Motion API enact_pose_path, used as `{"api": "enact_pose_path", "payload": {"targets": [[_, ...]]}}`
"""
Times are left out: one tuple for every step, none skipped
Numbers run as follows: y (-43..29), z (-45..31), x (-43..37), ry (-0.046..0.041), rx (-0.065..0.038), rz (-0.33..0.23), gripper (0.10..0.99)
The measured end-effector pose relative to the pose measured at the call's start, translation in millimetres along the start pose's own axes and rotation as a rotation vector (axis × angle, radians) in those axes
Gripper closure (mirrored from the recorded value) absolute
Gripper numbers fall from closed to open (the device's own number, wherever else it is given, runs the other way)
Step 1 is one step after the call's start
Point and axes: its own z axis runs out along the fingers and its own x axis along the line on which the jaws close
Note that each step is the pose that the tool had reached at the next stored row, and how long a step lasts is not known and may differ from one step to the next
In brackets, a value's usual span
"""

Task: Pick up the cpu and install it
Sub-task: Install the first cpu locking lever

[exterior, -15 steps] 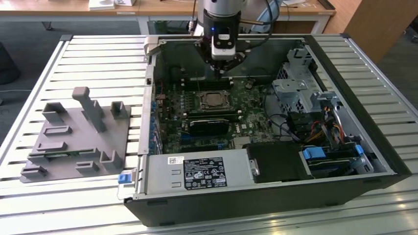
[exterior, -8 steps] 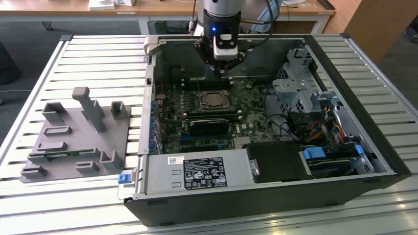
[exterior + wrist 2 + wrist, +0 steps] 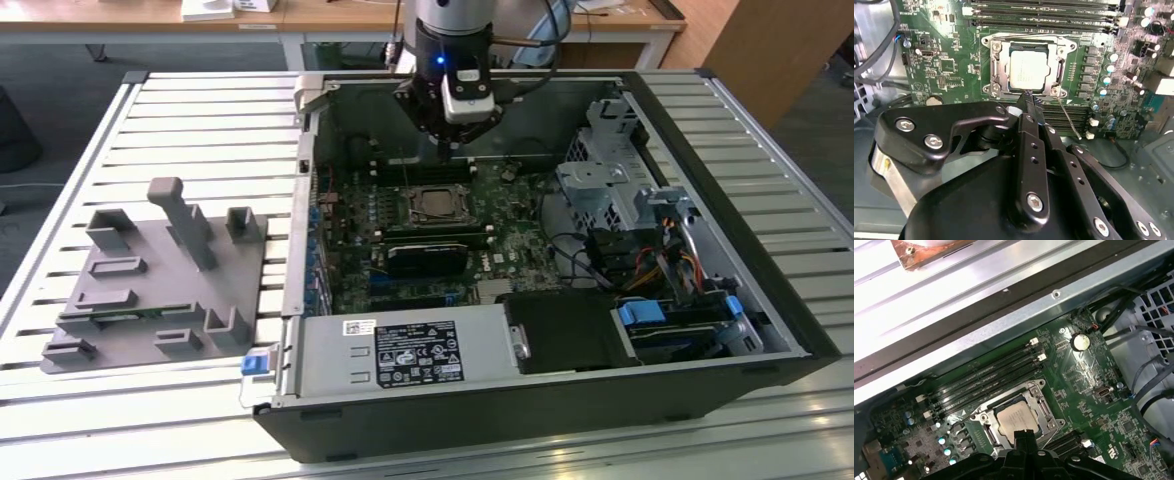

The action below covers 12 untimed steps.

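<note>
The cpu (image 3: 431, 204) lies flat inside the silver socket frame on the green motherboard, silver top up, in the open computer case. In both wrist views the cpu (image 3: 1028, 70) (image 3: 1016, 420) sits seated within the metal frame. My gripper (image 3: 451, 150) hangs above the board right above the socket, over the cpu. Its black fingertips (image 3: 1028, 96) are pressed together, shut, with nothing between them, a little above the socket and not touching the chip.
A grey fixture plate (image 3: 147, 280) with upright pegs lies on the slatted table at the exterior view's left. Case walls (image 3: 310, 170) ring the board. The power supply (image 3: 400, 355), drive cage (image 3: 614, 190) and cables (image 3: 601, 255) crowd the near and right sides.
</note>
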Motion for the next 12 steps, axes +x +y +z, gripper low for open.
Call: {"api": "enact_pose_path", "payload": {"targets": [[0.0,0.0,0.0,0.0002,0.0,-0.009,0.98],[0.0,0.0,0.0,0.0005,0.0,-0.017,0.98],[0.0,0.0,0.0,0.0008,-0.001,-0.025,0.98],[0.0,0.0,0.0,0.001,-0.001,-0.034,0.98],[0.0,0.0,0.0,0.0012,-0.001,-0.043,0.98],[0.0,0.0,0.0,0.0015,-0.001,-0.052,0.98],[0.0,0.0,0.0,0.0018,-0.002,-0.061,0.98],[0.0,0.0,0.0,0.0021,-0.002,-0.071,0.98],[0.0,0.0,0.0,0.0024,-0.002,-0.08,0.98],[0.0,0.0,0.0,0.0026,-0.002,-0.089,0.98],[0.0,0.0,0.0,0.0029,-0.003,-0.098,0.98],[0.0,0.0,0.0,0.0031,-0.003,-0.106,0.98]]}}
